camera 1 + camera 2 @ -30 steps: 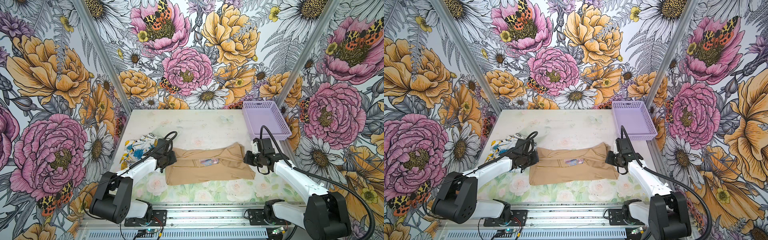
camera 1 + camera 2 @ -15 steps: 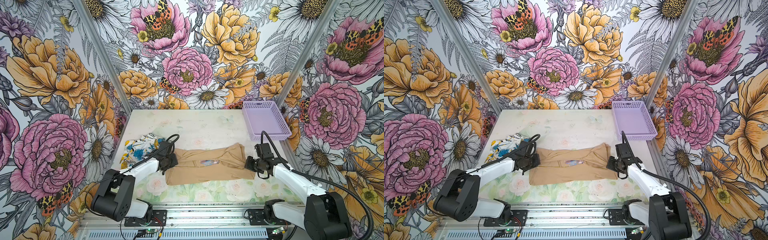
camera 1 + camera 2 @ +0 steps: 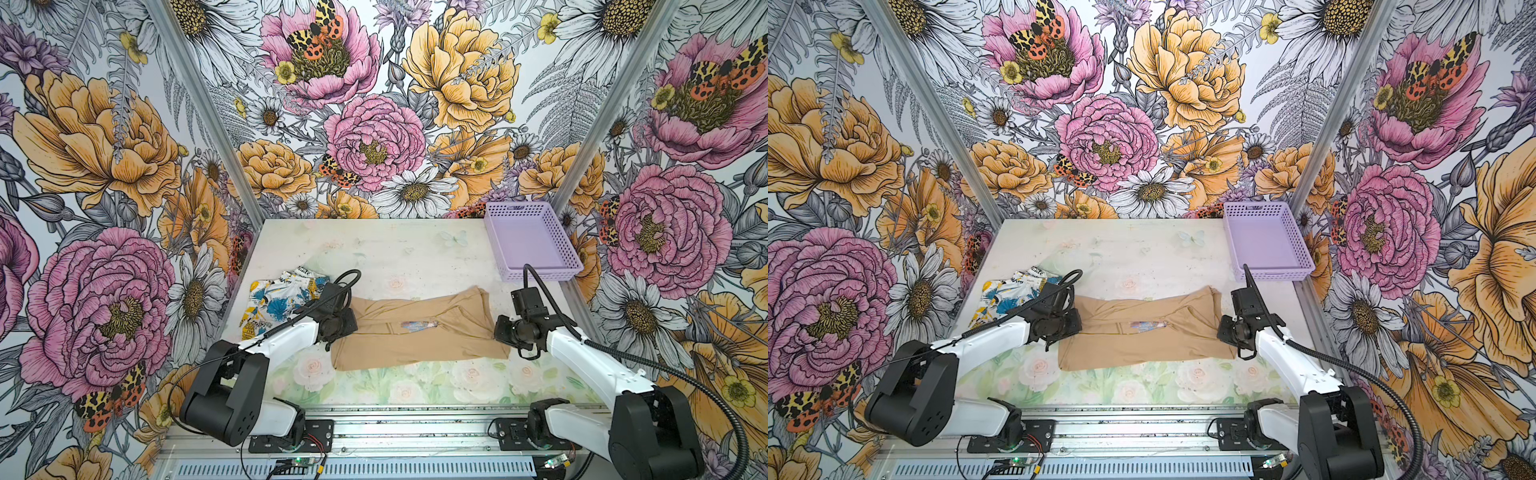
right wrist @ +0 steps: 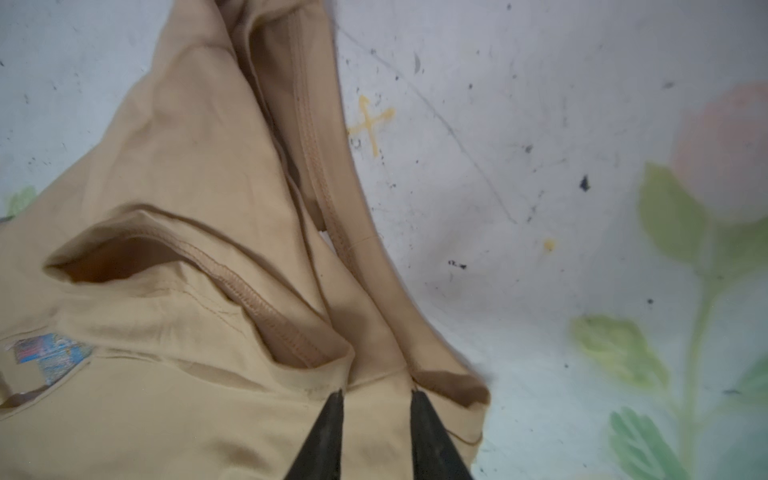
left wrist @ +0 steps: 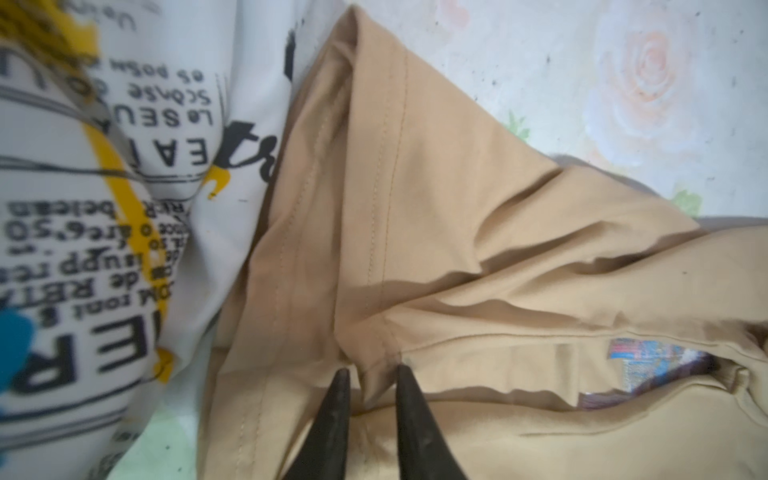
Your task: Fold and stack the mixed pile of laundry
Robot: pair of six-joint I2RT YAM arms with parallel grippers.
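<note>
Tan-beige garment [image 3: 419, 343] lying flat. The left gripper [image 5: 371, 374] and right gripper [image 4: 376, 392] rest on its opposite ends, jaws slightly parted, grasping nothing. The newsprint-patterned garment [image 3: 276, 297] touches its left end.

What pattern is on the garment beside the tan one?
The printed garment is white with black newsprint lettering, yellow and blue patches; best in left wrist view.

The right tool [image 4: 377, 392] has its two dark fingers [image 4: 328, 432] parted, tips on the folded edge of the tan garment [image 4: 187, 187], cloth lying flat in the gap. A colourful label [image 4: 50, 357] shows at its neckline; a yellow cross [image 4: 370, 122] marks the speckled floral surface [image 4: 540, 166] just beside the cloth.
</note>
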